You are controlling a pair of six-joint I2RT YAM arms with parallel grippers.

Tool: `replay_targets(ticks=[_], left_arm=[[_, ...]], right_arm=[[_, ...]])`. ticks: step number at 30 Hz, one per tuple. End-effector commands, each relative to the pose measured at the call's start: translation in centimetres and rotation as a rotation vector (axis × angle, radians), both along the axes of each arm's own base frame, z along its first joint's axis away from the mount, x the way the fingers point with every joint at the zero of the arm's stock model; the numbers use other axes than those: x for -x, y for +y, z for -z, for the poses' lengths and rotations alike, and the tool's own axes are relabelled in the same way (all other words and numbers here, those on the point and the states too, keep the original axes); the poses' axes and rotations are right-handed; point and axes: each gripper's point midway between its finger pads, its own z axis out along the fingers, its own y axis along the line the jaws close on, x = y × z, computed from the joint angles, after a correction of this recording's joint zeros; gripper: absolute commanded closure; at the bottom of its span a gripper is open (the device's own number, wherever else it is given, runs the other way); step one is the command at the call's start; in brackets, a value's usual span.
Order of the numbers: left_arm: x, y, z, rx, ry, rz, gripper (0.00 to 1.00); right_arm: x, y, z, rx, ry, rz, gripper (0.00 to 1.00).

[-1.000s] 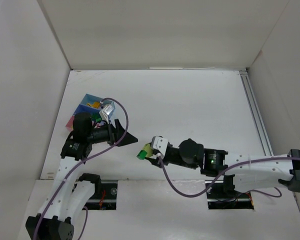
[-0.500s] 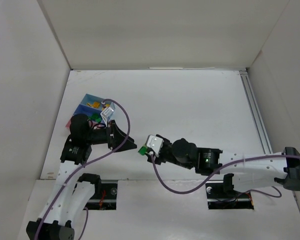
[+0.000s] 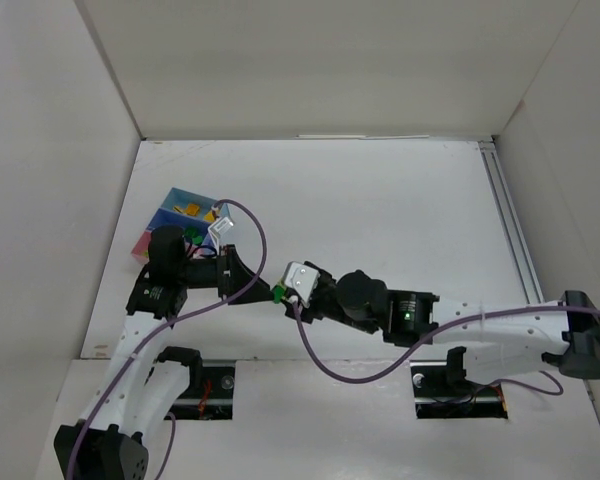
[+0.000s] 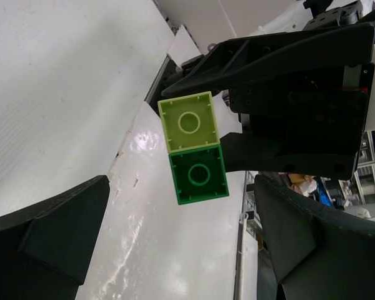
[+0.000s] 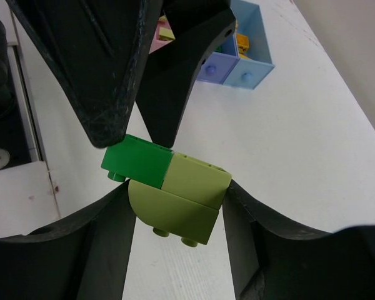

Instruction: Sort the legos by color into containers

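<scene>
My right gripper [image 5: 175,201] is shut on a small cluster of legos held above the table: a pale yellow-green brick [image 5: 199,179] on a curved pale yellow-green piece [image 5: 172,215], with a dark green brick [image 5: 137,162] sticking out to the side. My left gripper [image 4: 181,250] is open, its black fingers [image 5: 109,81] close on either side of the dark green brick [image 4: 199,176]. In the top view the two grippers meet at the cluster [image 3: 278,293]. The joined trays [image 3: 170,222] lie at the far left, with small bricks inside.
The trays show in the right wrist view as light blue [image 5: 255,44], darker blue [image 5: 215,64] and pink [image 5: 157,39] behind the left fingers. White walls enclose the table, a rail [image 3: 510,230] runs along its right side, and purple cables hang from both arms.
My right arm has carried the cluster left toward my left gripper. My left gripper has barely moved, and its open fingers now reach the dark green brick.
</scene>
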Motion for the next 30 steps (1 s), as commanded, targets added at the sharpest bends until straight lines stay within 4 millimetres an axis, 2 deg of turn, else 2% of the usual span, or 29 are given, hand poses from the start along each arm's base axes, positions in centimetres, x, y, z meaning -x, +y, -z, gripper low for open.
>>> replay_targets(ticks=[1,2,5,6,7,11,15,16,19,20,22,25,26,28,29,30], left_arm=[[0.8,0.0,-1.7,0.034,-0.102,0.06,0.0],[0.8,-0.1,-1.7,0.038,-0.092,0.07,0.0],[0.8,0.0,-1.4,0.034,-0.072,0.07,0.15],[0.6,-0.1,-1.5,0.032,-0.086,0.072,0.21],[0.7,0.0,-1.4,0.03,-0.084,0.073,0.34],[0.7,0.0,-1.3,0.028,-0.084,0.074,0.55],[0.4,-0.1,-1.1,0.022,-0.076,0.065,0.65],[0.4,-0.1,-1.1,0.022,-0.076,0.065,0.71],[0.1,-0.1,-1.3,0.015,-0.078,0.046,0.74],[-0.3,-0.1,-1.5,0.011,-0.082,0.038,0.77],[-0.8,-0.1,-1.7,0.002,-0.09,0.011,0.79],[-1.6,-0.2,-2.1,-0.005,-0.094,-0.01,0.82],[-2.1,0.0,-2.1,-0.005,-0.097,-0.021,0.83],[-2.6,0.0,-2.5,0.002,-0.091,-0.035,0.83],[-2.7,0.0,-2.7,0.005,-0.111,-0.035,0.83],[-2.9,0.0,-2.5,0.004,-0.089,-0.037,0.83]], right_arm=[[-0.2,1.8,-3.1,-0.054,-0.047,-0.029,0.65],[-0.3,2.1,-3.0,-0.051,-0.046,-0.029,0.65],[-0.7,2.6,-3.8,-0.056,-0.061,-0.016,0.67],[-0.9,2.8,-3.5,-0.053,-0.062,-0.006,0.67],[-0.9,3.0,-3.6,-0.053,-0.062,-0.006,0.67],[-1.4,2.9,-3.8,-0.065,-0.058,0.015,0.67],[-1.5,2.7,-3.3,-0.055,-0.058,0.023,0.68],[-1.5,2.7,-3.3,-0.059,-0.05,0.025,0.69],[-1.3,2.0,-2.3,-0.048,-0.036,0.027,0.7],[-1.1,1.5,-2.5,-0.063,-0.028,0.03,0.72],[-1.0,0.5,-1.4,-0.051,-0.007,0.046,0.72],[-0.9,-1.2,-1.1,-0.063,0.024,0.077,0.72],[-0.7,-1.9,0.0,-0.044,0.039,0.081,0.73],[-0.3,-2.7,0.0,-0.065,0.065,0.088,0.73],[-0.2,-3.2,0.7,-0.05,0.067,0.088,0.73],[-0.1,-3.5,-0.1,-0.079,0.075,0.09,0.73]])
